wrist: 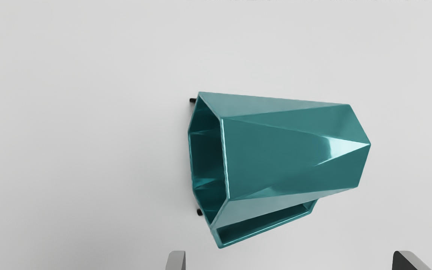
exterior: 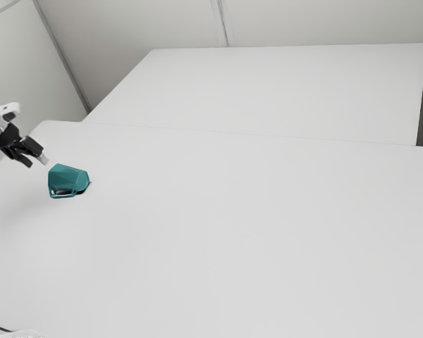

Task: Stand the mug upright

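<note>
At the exterior view's left edge, my gripper (exterior: 37, 160) hangs above the table, up and to the left of the teal mug (exterior: 68, 180) in that picture. The faceted mug lies on its side, its handle low beside the body. In the wrist view the mug (wrist: 287, 150) shows its hollow mouth at one end and the handle along one flank. My gripper (wrist: 289, 260) has its two fingertips wide apart, with nothing held between them; the handle side of the mug faces them.
The white table (exterior: 233, 232) stretches away toward the exterior view's right. Behind it stands another white surface (exterior: 268, 91), with pale walls around. A dark cable and a whitish object (exterior: 20, 334) sit at the exterior view's lower left corner.
</note>
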